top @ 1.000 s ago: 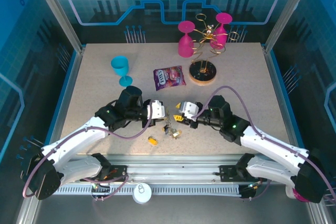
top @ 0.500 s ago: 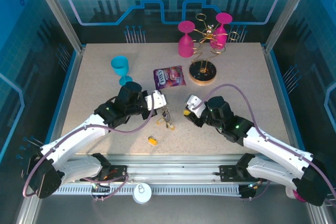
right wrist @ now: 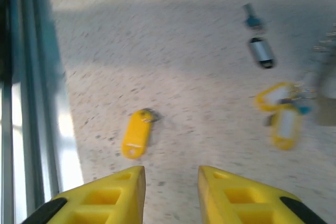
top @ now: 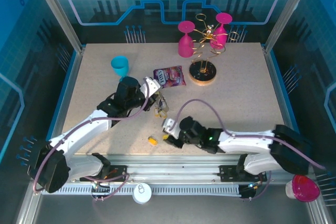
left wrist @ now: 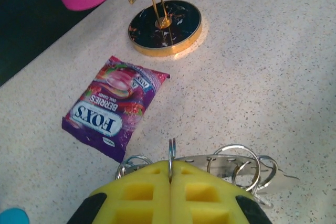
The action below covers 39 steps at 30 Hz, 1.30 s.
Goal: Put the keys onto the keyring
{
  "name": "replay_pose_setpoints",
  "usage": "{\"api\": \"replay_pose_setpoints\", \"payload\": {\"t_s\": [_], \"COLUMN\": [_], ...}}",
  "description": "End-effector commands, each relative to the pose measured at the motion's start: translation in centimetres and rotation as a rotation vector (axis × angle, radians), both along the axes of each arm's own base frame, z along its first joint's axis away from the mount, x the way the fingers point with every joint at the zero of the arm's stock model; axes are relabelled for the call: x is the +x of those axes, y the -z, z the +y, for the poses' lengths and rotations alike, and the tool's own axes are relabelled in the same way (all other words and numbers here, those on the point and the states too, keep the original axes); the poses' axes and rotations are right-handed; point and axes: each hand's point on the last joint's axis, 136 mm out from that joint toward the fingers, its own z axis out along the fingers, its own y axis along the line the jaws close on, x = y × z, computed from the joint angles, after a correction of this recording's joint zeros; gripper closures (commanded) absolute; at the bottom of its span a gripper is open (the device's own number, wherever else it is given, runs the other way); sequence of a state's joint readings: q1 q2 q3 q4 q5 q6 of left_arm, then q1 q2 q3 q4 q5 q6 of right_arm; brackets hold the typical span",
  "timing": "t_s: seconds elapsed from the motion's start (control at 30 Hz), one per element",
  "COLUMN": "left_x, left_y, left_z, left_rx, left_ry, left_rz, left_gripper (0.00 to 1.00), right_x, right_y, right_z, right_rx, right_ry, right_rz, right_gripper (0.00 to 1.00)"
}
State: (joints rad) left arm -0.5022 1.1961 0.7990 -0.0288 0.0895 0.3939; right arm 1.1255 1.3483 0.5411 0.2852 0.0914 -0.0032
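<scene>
Pinching the keyring (left wrist: 171, 153) at bottom centre with the left gripper (left wrist: 170, 170), with the right gripper (right wrist: 171, 182) spread just below a yellow-tagged key (right wrist: 136, 135).

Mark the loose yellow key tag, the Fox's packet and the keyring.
loose yellow key tag (right wrist: 135, 139): right wrist view, middle of the tag.
Fox's packet (left wrist: 113, 108): left wrist view, centre of its printed face.
keyring (left wrist: 171, 150): left wrist view, upright wire edge.

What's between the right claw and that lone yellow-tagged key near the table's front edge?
Nothing: in the right wrist view, bare speckled tabletop separates the right claw from the yellow-tagged key.
</scene>
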Motion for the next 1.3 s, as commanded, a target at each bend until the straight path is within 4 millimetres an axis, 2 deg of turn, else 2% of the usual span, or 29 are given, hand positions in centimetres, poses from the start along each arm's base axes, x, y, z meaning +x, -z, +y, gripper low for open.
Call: {"api": "replay_pose_setpoints", "payload": {"t_s": [0.0,0.13,0.27,0.43,0.57,0.67,0.77,0.97,1.0,1.13,1.2,1.27], "left_x": [1.5,2.1,1.9,1.7,1.6,1.6,1.6,1.5,1.6,1.5,1.5,1.5], "left_y": [-1.4,-1.2,-0.9,-1.1,-1.2,-1.2,-1.1,-1.0,-1.0,-0.9,-0.8,-0.9], "left_z": [0.4,1.2,1.2,1.0,1.1,1.2,1.1,1.2,1.2,1.2,1.2,1.2], "left_rx": [-0.115,-0.144,-0.160,-0.164,-0.163,-0.159,-0.156,-0.146,-0.143,-0.135,-0.132,-0.133], "left_ry": [-0.079,-0.135,-0.133,-0.120,-0.118,-0.118,-0.114,-0.111,-0.110,-0.106,-0.102,-0.101], "left_rz": [-0.024,-0.016,-0.006,-0.011,-0.017,-0.021,-0.022,-0.025,-0.029,-0.031,-0.029,-0.030], "left_gripper": [1.00,1.00,1.00,1.00,1.00,1.00,1.00,1.00,1.00,1.00,1.00,1.00], "right_x": [0.5,1.7,1.8,1.6,1.7,1.7,1.9,2.8,2.8,2.8,2.6,2.0], "right_y": [-0.9,1.1,3.1,5.2,6.6,7.8,8.3,8.2,8.4,7.2,6.1,4.8], "right_z": [3.6,5.4,6.6,8.3,8.5,7.3,5.1,-1.0,-2.5,-6.0,-6.3,-5.2], "right_rx": [0.114,0.123,0.122,0.051,-0.014,-0.090,-0.171,-0.285,-0.312,-0.307,-0.275,-0.215], "right_ry": [0.012,0.115,0.179,0.135,0.127,0.128,0.142,0.232,0.252,0.336,0.344,0.316], "right_rz": [-0.055,0.040,0.127,0.063,0.038,0.015,-0.027,-0.058,-0.037,0.030,0.060,0.106], "right_gripper": [0.66,0.67,0.58,0.54,0.56,0.60,0.65,0.71,0.72,0.72,0.70,0.67]}}
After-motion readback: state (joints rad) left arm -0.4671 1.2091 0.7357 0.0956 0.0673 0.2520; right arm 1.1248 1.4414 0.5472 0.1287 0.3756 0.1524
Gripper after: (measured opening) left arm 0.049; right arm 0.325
